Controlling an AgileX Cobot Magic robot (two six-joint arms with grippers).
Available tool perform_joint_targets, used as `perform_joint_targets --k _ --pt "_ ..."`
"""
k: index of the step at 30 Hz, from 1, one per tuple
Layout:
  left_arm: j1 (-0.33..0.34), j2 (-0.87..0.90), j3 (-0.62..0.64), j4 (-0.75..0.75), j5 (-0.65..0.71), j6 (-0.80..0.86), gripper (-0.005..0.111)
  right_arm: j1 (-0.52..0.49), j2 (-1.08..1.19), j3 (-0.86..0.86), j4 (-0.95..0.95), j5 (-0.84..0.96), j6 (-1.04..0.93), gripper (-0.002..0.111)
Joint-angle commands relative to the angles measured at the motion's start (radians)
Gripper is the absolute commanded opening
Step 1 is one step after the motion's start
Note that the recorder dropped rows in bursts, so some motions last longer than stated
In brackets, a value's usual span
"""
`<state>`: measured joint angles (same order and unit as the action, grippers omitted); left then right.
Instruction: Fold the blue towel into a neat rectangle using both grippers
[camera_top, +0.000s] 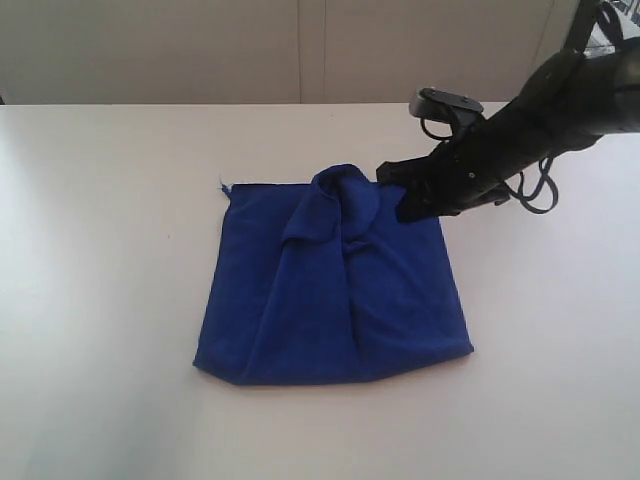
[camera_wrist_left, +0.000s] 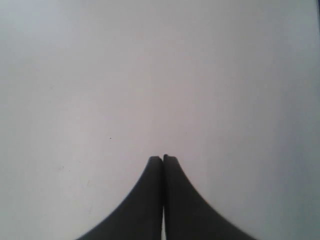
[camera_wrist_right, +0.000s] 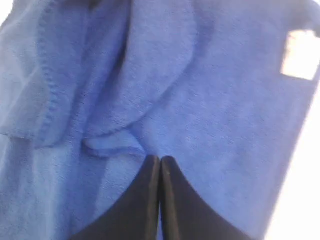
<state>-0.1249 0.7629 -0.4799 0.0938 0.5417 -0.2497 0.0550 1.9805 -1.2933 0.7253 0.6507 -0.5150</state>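
- Exterior view: you see the blue towel (camera_top: 335, 290) lying near the middle of the white tabletop (camera_top: 100, 300). It is folded into a rough, wrinkled square. A bunched hump of cloth rises at the middle of its far edge, and long creases run from the hump toward the near edge.
- Exterior view: your right gripper (camera_top: 392, 192) reaches in from the tabletop's far right side. It sits low at the towel's far right corner, just beside the hump. Black cables (camera_top: 540, 190) loop behind the arm. From this angle you cannot tell how the jaws stand.
- Left wrist view: your left gripper (camera_wrist_left: 163, 159) hangs over plain white tabletop (camera_wrist_left: 150, 75). Its jaws are pressed together tip to tip and pinch nothing. Only the pale surface fills the rest of the view.
- Right wrist view: your right gripper (camera_wrist_right: 160, 159) has its jaws pressed together, with the tips right at a rolled fold of the towel (camera_wrist_right: 225, 130). Whether they touch the cloth, you cannot tell. Stitched hems curve through the loose folds beyond the tips. A small white tag (camera_wrist_right: 300, 55) shows at the towel's edge, next to a bright strip of tabletop (camera_wrist_right: 300, 200).
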Motion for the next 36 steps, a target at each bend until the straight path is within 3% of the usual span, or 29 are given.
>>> perform_joint_targets --k 1,10,12,14,16,24,30,36 --pt "0.003 -0.008 -0.005 -0.008 0.003 -0.005 0.000 -0.044 -0.028 0.036 -0.004 0.010 0.000 0.000" --pt "0.003 0.006 -0.005 -0.056 -0.027 0.007 0.000 -0.044 -0.030 0.038 -0.001 -0.027 -0.008 0.000" --pt "-0.020 0.093 -0.010 -0.303 -0.101 0.179 0.000 -0.044 -0.030 0.038 0.011 -0.027 -0.008 0.000" --pt "-0.059 0.180 -0.037 -0.460 -0.136 0.321 0.000 -0.044 -0.030 0.038 0.011 -0.027 -0.008 0.000" --pt "-0.133 0.313 -0.107 -0.533 -0.177 0.389 0.000 -0.044 -0.030 0.038 0.012 -0.020 -0.008 0.000" --pt "-0.377 0.782 -0.444 -0.534 -0.375 0.387 0.000 -0.044 -0.030 0.038 0.025 -0.023 -0.008 0.000" --pt "-0.445 0.985 -0.670 -0.534 -0.368 0.385 0.000 -0.046 -0.030 0.038 0.025 -0.025 -0.008 0.000" --pt "-0.488 1.086 -0.815 -0.535 -0.365 0.380 0.000 -0.071 -0.030 0.038 0.014 -0.029 -0.005 0.000"
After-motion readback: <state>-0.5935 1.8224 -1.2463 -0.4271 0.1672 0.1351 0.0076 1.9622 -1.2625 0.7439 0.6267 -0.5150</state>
